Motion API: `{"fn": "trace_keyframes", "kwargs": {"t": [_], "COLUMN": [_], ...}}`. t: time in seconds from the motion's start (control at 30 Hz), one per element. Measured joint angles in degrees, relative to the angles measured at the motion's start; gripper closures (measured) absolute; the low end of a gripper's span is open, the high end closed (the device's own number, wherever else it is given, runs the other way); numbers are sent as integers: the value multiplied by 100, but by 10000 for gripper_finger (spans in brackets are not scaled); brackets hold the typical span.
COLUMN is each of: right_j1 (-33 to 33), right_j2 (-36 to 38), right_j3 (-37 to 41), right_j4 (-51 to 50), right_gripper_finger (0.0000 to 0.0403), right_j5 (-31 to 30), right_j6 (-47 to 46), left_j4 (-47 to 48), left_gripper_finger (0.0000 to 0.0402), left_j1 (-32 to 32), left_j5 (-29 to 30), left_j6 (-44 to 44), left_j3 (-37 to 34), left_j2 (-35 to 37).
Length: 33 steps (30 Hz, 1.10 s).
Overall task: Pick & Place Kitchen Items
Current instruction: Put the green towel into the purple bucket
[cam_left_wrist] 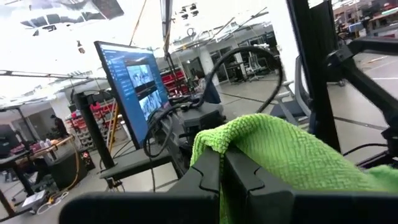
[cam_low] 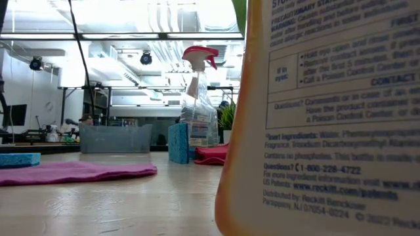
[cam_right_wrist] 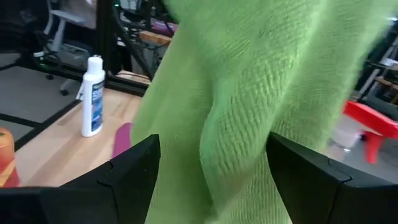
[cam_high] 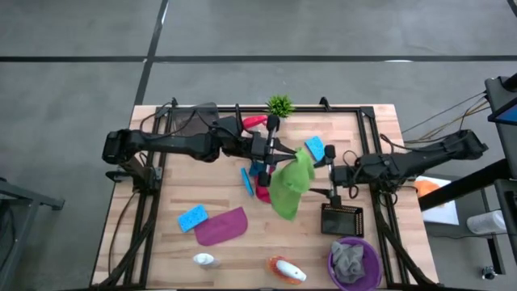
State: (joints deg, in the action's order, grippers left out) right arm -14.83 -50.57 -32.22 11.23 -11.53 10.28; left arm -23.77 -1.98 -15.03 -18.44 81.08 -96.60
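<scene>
A green cloth (cam_high: 291, 184) hangs in the air over the middle of the table. My left gripper (cam_high: 279, 160) reaches in from the table's left and is shut on the cloth's top; it also shows in the left wrist view (cam_left_wrist: 222, 157). My right gripper (cam_high: 321, 176) comes from the table's right and is open. Its two fingers stand on either side of the hanging cloth (cam_right_wrist: 249, 106); I cannot tell whether they touch it. My left gripper pinches a bunched upper part of the green cloth (cam_left_wrist: 211, 142) between its two fingers. The fingers lie about level and come from the table's left. The cloth drapes over the fingertips and hangs slack below them, lifted clear of the table.
A red-topped spray bottle (cam_high: 254, 123), blue sponges (cam_high: 314, 148) (cam_high: 247, 179) (cam_high: 193, 217), a red cloth (cam_high: 262, 192) and a magenta cloth (cam_high: 220, 227) lie around. White (cam_high: 205, 259) and orange (cam_high: 287, 271) bottles lie near the front edge. A purple bowl (cam_high: 371, 267) holds a grey cloth. A plant (cam_high: 279, 105) stands at the far edge.
</scene>
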Motion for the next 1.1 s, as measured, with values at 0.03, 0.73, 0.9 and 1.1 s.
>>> {"fn": "trace_keyframes", "kwargs": {"t": [0.03, 0.73, 0.9, 1.1], "right_j1": [31, 367, 375, 374], "right_j2": [-95, -1096, -1138, -1144], "right_j3": [-1, -3, -3, -3], "right_j4": [76, 1691, 1931, 1920], "right_gripper_finger": [114, 156, 271, 373], "right_j5": [99, 255, 249, 266], "right_j6": [0, -136, -95, 13], "left_j4": [-119, -755, -835, -619], "left_gripper_finger": [401, 401, 401, 401], "left_j1": [-14, -177, -177, -175], "left_j5": [6, 39, -137, -324], "left_j6": [-6, 0, 34, 112], "left_j3": [0, 0, 0, 0], "left_j2": [-41, -450, -450, -419]}}
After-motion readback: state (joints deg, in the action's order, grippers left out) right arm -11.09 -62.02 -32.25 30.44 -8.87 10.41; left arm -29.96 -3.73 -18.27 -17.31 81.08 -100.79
